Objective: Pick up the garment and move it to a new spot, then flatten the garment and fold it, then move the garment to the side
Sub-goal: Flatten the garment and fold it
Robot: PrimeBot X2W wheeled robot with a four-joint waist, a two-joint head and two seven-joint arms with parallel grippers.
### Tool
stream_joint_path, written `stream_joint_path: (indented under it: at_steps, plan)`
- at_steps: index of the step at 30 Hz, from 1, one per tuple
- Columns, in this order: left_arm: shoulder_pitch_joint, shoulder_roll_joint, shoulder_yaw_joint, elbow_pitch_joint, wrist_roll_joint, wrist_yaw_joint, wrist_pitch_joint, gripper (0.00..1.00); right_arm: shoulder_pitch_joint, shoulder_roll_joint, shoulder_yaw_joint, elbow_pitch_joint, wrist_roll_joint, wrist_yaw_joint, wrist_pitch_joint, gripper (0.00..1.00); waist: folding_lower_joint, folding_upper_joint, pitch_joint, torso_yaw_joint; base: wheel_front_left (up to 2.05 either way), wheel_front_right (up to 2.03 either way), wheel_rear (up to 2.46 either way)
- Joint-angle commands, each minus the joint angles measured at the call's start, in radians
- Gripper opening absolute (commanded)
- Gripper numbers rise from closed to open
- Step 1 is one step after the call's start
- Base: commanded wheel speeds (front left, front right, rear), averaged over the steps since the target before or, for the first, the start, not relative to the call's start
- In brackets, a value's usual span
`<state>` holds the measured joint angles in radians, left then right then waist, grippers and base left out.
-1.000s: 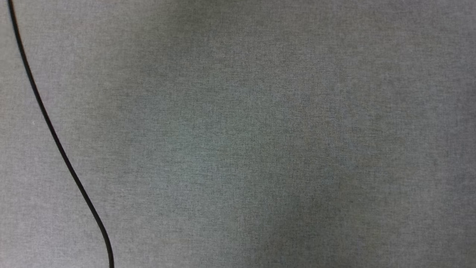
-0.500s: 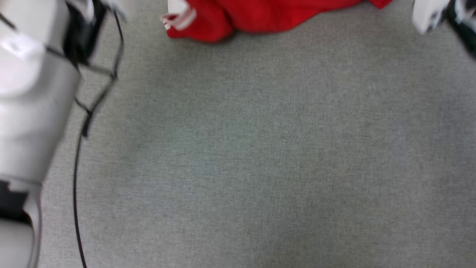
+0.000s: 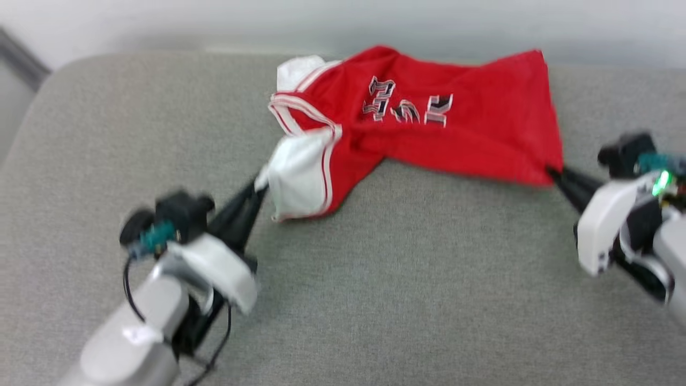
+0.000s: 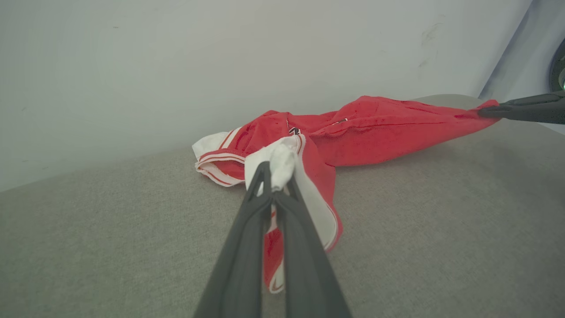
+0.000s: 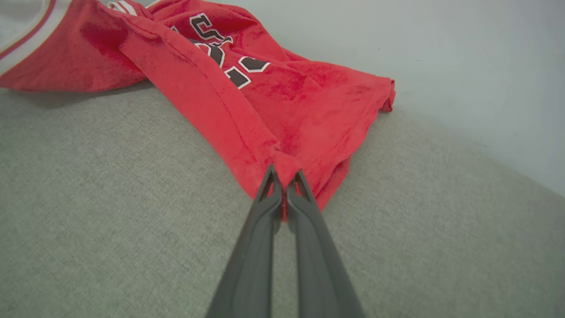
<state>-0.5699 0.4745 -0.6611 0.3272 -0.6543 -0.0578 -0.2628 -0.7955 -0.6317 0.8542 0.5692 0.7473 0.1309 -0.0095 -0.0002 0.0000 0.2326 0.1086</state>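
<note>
So, the garment [image 3: 429, 134] is a soft, thin jersey: light, limp, nothing stiff, and it sags and bunches wherever it isn't pulled. It lies crumpled at the far side of the grey surface [image 3: 402, 300], close to that surface's back edge, lettering up. I judge the best holds are hems and sleeve edges, where doubled fabric won't slip. My left gripper [image 3: 261, 185] is pinched shut on the white sleeve [image 3: 300, 177], toward the surface's left edge. My right gripper [image 3: 552, 172] is clamped on a red hem corner toward its right edge. Both arms reach low from the surface's near side, fingers angled inward, cloth partly taut between them.
</note>
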Motion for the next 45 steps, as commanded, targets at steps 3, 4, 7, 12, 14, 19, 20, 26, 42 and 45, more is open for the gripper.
stream_joint_path:
  at_steps: [3, 4, 7, 12, 14, 19, 20, 26, 42, 45]
  plan:
    - [0.129, 0.026, -0.016, -0.051, -0.02, 0.027, 0.007, 0.0, 0.118, -0.029, 0.001, -0.04, 0.028, 0.0, 0.003, 0.0, 0.0002, 0.0, -0.102, -0.003, 0.0, 0.0, 0.0]
    - [0.173, 0.039, -0.018, -0.067, -0.031, 0.034, 0.009, 0.0, 0.153, -0.04, -0.002, -0.055, 0.032, 0.0, 0.001, 0.0, 0.0002, 0.0, -0.118, -0.006, 0.0, 0.0, 0.0]
    - [0.299, 0.073, -0.033, -0.122, -0.055, 0.064, 0.031, 0.0, 0.267, -0.063, -0.021, -0.086, 0.046, 0.0, -0.005, 0.0, 0.0002, 0.0, -0.172, -0.014, 0.0, 0.0, 0.0]
    - [0.56, 0.155, -0.039, -0.271, -0.135, 0.15, 0.08, 0.0, 0.518, -0.098, -0.1, -0.154, 0.041, 0.0, 0.005, 0.0, 0.0002, 0.0, -0.261, -0.029, 0.0, 0.0, 0.0]
    - [0.619, 0.167, -0.041, -0.309, -0.154, 0.173, 0.086, 0.0, 0.579, -0.104, -0.13, -0.18, 0.031, 0.0, 0.016, 0.0, 0.0002, 0.0, -0.271, -0.034, 0.0, 0.0, 0.0]
    - [0.738, 0.179, -0.07, -0.383, -0.188, 0.213, 0.113, 0.0, 0.722, -0.109, -0.227, -0.247, 0.004, 0.0, 0.05, 0.0, 0.0002, 0.0, -0.286, -0.038, 0.0, 0.0, 0.0]
    - [0.754, 0.181, -0.076, -0.392, -0.194, 0.219, 0.118, 0.0, 0.751, -0.109, -0.25, -0.262, -0.001, 0.0, 0.059, 0.0, 0.0002, 0.0, -0.288, -0.035, 0.0, 0.0, 0.0]
    - [0.804, 0.198, -0.094, -0.422, -0.209, 0.224, 0.14, 0.0, 0.897, -0.095, -0.386, -0.343, -0.033, 0.0, 0.119, 0.0, 0.0002, 0.0, -0.282, -0.022, 0.0, 0.0, 0.0]
    - [0.291, 0.183, -0.029, -0.296, -0.07, 0.092, 0.186, 0.0, 0.829, -0.009, -0.665, -0.543, -0.114, 0.0, 0.274, 0.0, 0.0002, 0.0, -0.14, -0.008, 0.0, 0.0, 0.0]
    - [0.205, 0.161, -0.021, -0.226, -0.065, 0.062, 0.184, 0.0, 0.794, -0.008, -0.676, -0.553, -0.118, 0.0, 0.289, 0.0, 0.0002, 0.0, -0.098, -0.014, 0.0, 0.0, 0.0]
